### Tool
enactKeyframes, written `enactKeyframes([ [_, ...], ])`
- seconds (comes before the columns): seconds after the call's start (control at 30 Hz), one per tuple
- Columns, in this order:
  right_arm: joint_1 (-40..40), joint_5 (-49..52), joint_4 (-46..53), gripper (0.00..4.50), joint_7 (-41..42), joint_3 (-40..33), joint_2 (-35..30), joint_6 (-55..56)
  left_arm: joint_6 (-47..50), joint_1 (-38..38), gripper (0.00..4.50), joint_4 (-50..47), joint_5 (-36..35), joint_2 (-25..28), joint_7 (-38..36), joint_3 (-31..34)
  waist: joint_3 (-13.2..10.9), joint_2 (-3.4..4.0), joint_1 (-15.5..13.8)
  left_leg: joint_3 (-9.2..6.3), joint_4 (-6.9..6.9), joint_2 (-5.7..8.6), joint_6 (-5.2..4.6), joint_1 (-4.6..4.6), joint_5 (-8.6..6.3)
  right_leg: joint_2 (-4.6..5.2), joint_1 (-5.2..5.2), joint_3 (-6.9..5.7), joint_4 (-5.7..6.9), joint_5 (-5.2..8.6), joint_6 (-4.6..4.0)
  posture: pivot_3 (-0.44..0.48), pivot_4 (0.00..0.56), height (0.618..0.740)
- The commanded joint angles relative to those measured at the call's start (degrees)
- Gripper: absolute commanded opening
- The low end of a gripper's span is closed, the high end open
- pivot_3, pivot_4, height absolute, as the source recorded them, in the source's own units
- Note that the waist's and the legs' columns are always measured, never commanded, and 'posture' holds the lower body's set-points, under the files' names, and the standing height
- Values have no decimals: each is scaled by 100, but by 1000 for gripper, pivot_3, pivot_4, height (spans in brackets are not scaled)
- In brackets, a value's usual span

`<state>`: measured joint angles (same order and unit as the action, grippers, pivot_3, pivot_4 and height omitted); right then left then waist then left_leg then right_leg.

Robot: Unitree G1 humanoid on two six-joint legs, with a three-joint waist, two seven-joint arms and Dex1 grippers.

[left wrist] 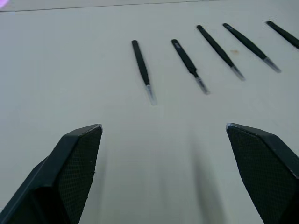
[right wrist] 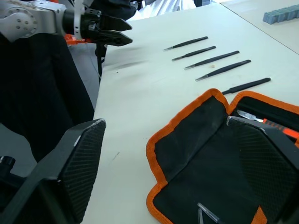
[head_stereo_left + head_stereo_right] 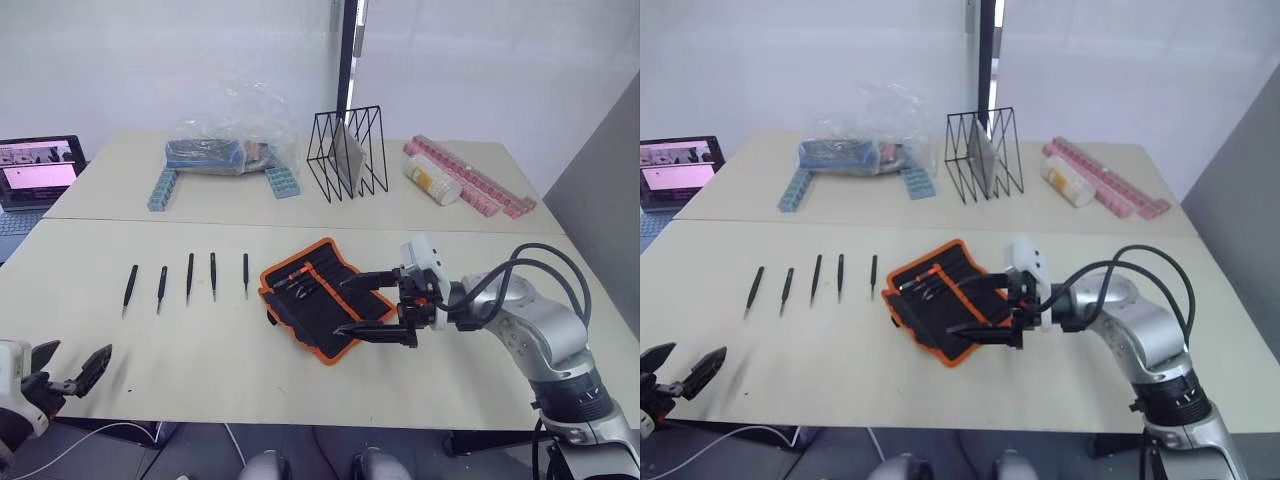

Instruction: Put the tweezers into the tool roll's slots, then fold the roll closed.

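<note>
My right hand (image 3: 372, 305) hangs over the open roll (image 3: 318, 296), its two fingers spread wide apart, one over the roll's far side and one over its near edge, gripping nothing. The roll lies unfolded on the desk (image 3: 200, 340) near the middle of the front half, turned at an angle, orange edging all round and an orange stripe across the slots (image 3: 300, 281) on its inner face. Something slim and metallic shows in the slots, but I cannot tell what.

The five tweezers (image 3: 189, 278) lie in a row on the desk just beside the roll, toward my left, each apart from the next, none touching the roll.

My left hand (image 3: 62, 372) hovers at the desk's front left corner, fingers apart and empty, with the tweezers well ahead of it.

Along the back of the desk sit a plastic bag (image 3: 225, 140), a black wire rack (image 3: 347, 155), blue bars (image 3: 162, 188), pink bars (image 3: 470, 175), and a laptop (image 3: 35, 172) at the left edge.
</note>
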<state>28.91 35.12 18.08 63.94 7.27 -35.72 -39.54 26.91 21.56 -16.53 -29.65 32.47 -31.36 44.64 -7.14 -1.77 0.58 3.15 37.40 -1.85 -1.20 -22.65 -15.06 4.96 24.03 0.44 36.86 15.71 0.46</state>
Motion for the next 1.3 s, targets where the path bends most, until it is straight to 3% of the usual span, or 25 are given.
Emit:
enactKeyframes([
  [0.03, 159, 125, 198, 4500, 35, 0, -47, -82, 443, -437, 4494, 43, -36, 69, 558, -95, 1, -2, 4, 0, 0, 0, 0, 0, 0, 0, 0, -1, 1, 0, 0, 0, 150, 737],
  [0.27, 244, 191, 301, 4500, -49, 6, -18, -227, 485, -1285, 4494, 930, 376, 376, 733, -633, 3, -6, 36, 2, 0, 2, 1, 0, 1, -1, 8, -3, 15, -1, 0, 0, 150, 737],
  [0.6, 157, 207, 402, 4500, -298, -45, -51, -312, -123, -2659, 4494, 2940, 780, 879, 178, -1412, 5, -10, 9, 2, 2, 6, 3, -1, 2, 2, 8, -9, 19, -2, 0, 0, 150, 737],
  [0.9, 116, 241, 446, 4500, -413, -69, -60, -343, -526, -3230, 4494, 3998, 1044, 871, -50, -1831, 5, -10, 5, 4, 8, 7, 3, 0, 4, 1, 8, -16, 32, -2, 0, 0, 150, 737],
  [0.93, 119, 250, 455, 4500, -430, -75, -61, -352, -545, -3258, 4076, 4062, 1054, 866, -51, -1846, 5, -10, 3, 3, 14, 7, 3, 0, 4, 0, 5, -18, 34, -2, 1, 0, 150, 737],
  [1.0, 128, 271, 468, 4500, -456, -85, -63, -367, -589, -3282, 3687, 4144, 1081, 857, -86, -1888, 5, -10, 4, 3, 23, 7, 3, 0, 4, 0, 4, -19, 38, -2, 1, 0, 150, 737],
  [1.3, 133, 302, 485, 4500, -491, -76, -86, -355, -750, -3472, 700, 4283, 1236, 787, -297, -2226, 5, -10, -81, 3, 41, 13, -1, -1, 1, 2, -1, -21, 49, -5, 7, 0, 150, 737],
])
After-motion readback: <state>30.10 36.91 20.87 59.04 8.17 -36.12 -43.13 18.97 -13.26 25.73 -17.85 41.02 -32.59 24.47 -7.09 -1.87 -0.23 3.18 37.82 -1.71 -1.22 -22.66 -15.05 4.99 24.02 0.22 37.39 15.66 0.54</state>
